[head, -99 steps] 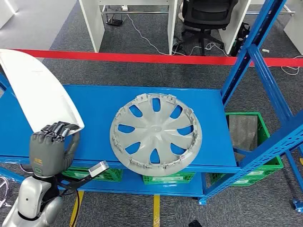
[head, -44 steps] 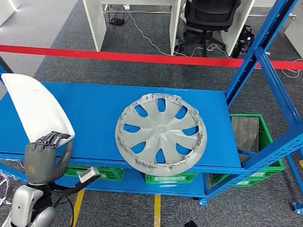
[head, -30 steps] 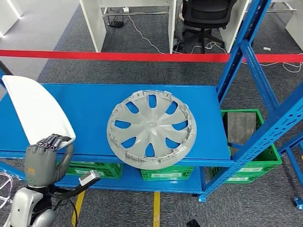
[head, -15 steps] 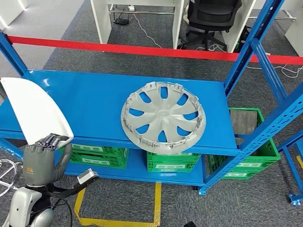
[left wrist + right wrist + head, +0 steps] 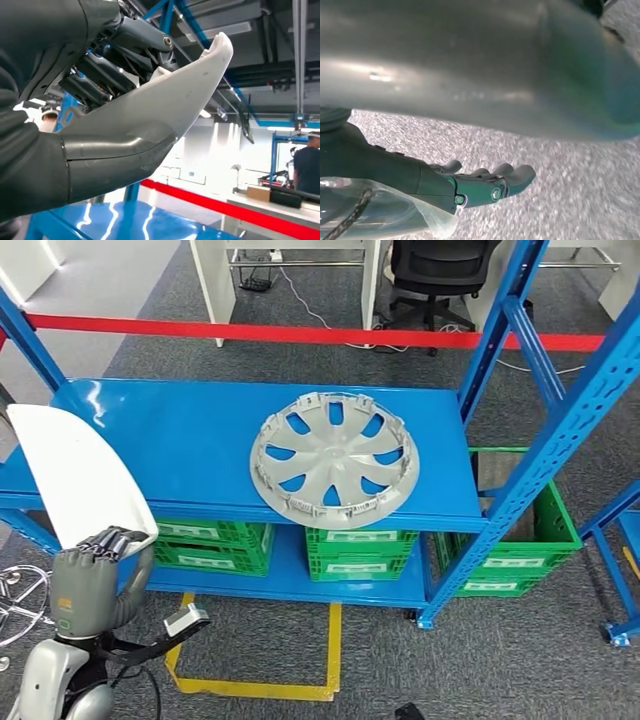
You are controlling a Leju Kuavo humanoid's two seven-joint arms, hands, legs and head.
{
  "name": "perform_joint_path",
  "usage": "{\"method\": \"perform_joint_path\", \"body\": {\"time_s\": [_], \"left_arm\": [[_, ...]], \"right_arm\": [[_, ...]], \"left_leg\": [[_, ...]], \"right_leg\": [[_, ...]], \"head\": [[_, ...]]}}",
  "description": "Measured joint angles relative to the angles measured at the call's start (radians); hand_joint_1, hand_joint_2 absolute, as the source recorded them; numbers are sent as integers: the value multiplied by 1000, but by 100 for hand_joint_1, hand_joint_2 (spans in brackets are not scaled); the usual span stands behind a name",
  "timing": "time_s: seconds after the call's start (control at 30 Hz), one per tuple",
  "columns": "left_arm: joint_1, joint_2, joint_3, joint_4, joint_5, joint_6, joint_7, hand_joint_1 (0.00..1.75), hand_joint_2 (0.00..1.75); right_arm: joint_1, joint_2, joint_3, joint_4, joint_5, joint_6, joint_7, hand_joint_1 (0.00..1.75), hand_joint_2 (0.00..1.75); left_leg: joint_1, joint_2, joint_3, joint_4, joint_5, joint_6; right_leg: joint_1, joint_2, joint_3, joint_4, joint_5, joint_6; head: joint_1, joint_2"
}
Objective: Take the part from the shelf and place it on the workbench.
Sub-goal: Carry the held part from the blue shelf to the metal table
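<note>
My left hand (image 5: 92, 581) grips the lower edge of a white curved panel (image 5: 73, 471), holding it up in front of the left end of the blue shelf (image 5: 196, 435). In the left wrist view the thumb and dark fingers (image 5: 113, 65) clamp the panel (image 5: 177, 100) from both sides. A grey wheel cover (image 5: 334, 457) lies flat on the shelf, slightly over its front edge. My right hand (image 5: 486, 184) hangs over grey carpet with its fingers stretched out and nothing in them.
Green crates (image 5: 361, 552) stand on the lower shelf level. Blue uprights (image 5: 528, 470) rise on the right. A yellow floor marking (image 5: 256, 687) lies in front of the shelf, red tape (image 5: 302, 334) and an office chair (image 5: 438, 268) behind it. A person (image 5: 307, 167) stands far off.
The whole picture has shifted: the shelf now sits farther off and more floor shows, so the camera has backed away. The white panel stays in my left hand's grip.
</note>
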Motion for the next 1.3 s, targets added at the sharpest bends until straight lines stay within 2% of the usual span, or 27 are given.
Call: {"method": "perform_joint_path", "body": {"time_s": [0.03,0.07,0.1,0.13,0.2,0.27,0.33,0.4,0.47,0.53,0.57,0.6,0.63,0.67,0.73,0.8,0.87,0.93,0.97,1.0,1.07,1.1,1.13,1.17,1.2,1.23,1.3], "left_arm": [[1,2,1,0,1,0,0,175,175],[2,3,2,0,3,0,0,175,175],[4,4,2,0,4,0,0,175,175],[5,5,3,0,6,0,0,175,175],[5,8,5,0,8,0,0,175,175],[5,9,9,-3,9,0,0,175,175],[6,10,11,-6,10,1,0,175,175],[9,11,13,-7,11,1,0,175,175],[12,12,16,-8,11,1,0,175,175],[14,12,19,-8,11,3,-3,175,175],[16,12,21,-8,11,4,-5,175,175],[17,12,22,-8,11,5,-7,175,175],[18,12,23,-8,12,5,-9,175,175],[19,12,24,-8,13,5,-10,175,175],[21,12,26,-8,16,6,-12,175,175],[21,12,28,-9,17,7,-14,175,175],[21,12,29,-10,17,7,-15,175,175],[23,13,31,-11,17,7,-16,175,175],[25,14,33,-11,18,8,-18,175,175],[27,15,36,-12,20,8,-20,175,175],[29,18,41,-12,24,8,-25,175,175],[31,18,43,-12,27,8,-27,175,175],[32,18,45,-12,29,9,-29,175,175],[34,19,46,-12,31,9,-30,175,175],[35,20,48,-12,32,9,-31,175,175],[36,20,50,-13,34,10,-32,175,175],[36,21,54,-15,36,11,-34,175,175]], "right_arm": [[0,0,0,0,1,0,1,0,0],[0,1,0,0,3,0,2,0,0],[0,1,0,0,4,0,3,0,0],[0,1,0,0,4,0,4,0,0],[-1,2,0,0,6,0,5,0,0],[-3,4,0,0,8,-2,6,0,0],[-4,5,0,0,9,-3,7,0,0],[-2,5,0,0,9,-4,8,0,0],[0,5,1,0,10,-5,10,0,0],[0,5,1,0,11,-6,11,0,0],[0,5,1,0,12,-6,12,0,0],[-1,5,2,0,12,-7,12,0,0],[-2,6,2,0,12,-8,12,0,0],[-2,6,3,0,13,-8,13,0,0],[-5,5,6,0,13,-10,14,0,0],[-10,5,8,-1,13,-11,15,0,0],[-14,6,10,-1,13,-12,15,0,0],[-13,8,10,0,13,-12,16,0,0],[-13,9,10,0,13,-13,17,0,0],[-14,9,10,0,13,-14,17,0,0],[-14,10,11,0,13,-15,18,0,0],[-14,10,11,0,13,-16,19,0,0],[-14,10,11,0,13,-16,20,0,0],[-14,10,11,0,13,-17,21,0,0],[-14,11,11,0,14,-17,22,0,0],[-14,12,12,0,14,-18,23,0,0],[-14,13,14,0,15,-20,24,0,0]], "left_leg": [[4,0,-14,67,-46,-6],[9,1,-22,128,-73,-12],[13,1,-20,166,-75,-18],[18,1,-3,171,-57,-23],[26,1,76,78,-8,-32],[28,0,160,-52,-8,-32],[22,-1,183,-103,-25,-16],[20,2,164,-103,-11,8],[20,5,138,-104,11,30],[17,6,109,-104,34,41],[15,6,94,-104,45,43],[12,6,78,-103,56,44],[8,6,63,-103,68,45],[5,6,49,-102,79,45],[-1,5,28,-102,99,43],[-3,5,19,-102,118,37],[0,8,17,-107,138,27],[3,5,12,-111,142,15],[3,3,5,-96,118,8],[4,1,-6,-61,74,2],[8,1,-33,66,-32,-6],[10,1,-41,131,-62,-9],[11,1,-40,174,-65,-12],[13,1,-27,186,-47,-13],[14,1,3,161,-19,-13],[16,1,47,107,4,-13],[15,0,138,-28,5,-7]], "right_leg": [[0,-2,-13,3,10,-1],[0,-3,-29,7,19,0],[-1,-4,-45,14,27,3],[-3,-6,-62,22,33,6],[-7,-7,-93,43,43,14],[-7,-6,-118,65,50,25],[-5,-5,-132,73,64,40],[-8,-4,-145,74,71,54],[-10,1,-171,121,12,63],[-11,5,-206,241,-92,66],[-11,6,-218,306,-129,66],[-10,6,-221,354,-143,64],[-8,6,-209,372,-134,61],[-6,6,-179,356,-105,55],[3,8,-73,227,-51,36],[12,9,37,68,-58,21],[18,10,72,0,-72,19],[15,8,57,-8,-53,14],[12,6,51,-11,-42,7],[10,3,42,-12,-29,1],[10,0,17,-5,-9,-5],[10,-1,0,1,0,-4],[10,-2,-18,9,8,-4],[9,-4,-36,17,15,-3],[9,-4,-55,27,21,0],[9,-5,-72,37,26,3],[12,-4,-100,57,35,11]], "head": [[-1,0],[-1,0],[-1,0],[-1,0],[-1,0],[-1,0],[0,0],[1,0],[5,0],[12,0],[14,0],[15,0],[16,0],[17,0],[22,0],[26,0],[28,0],[32,0],[33,0],[31,0],[27,0],[26,0],[26,0],[26,0],[26,0],[26,0],[24,0]]}}
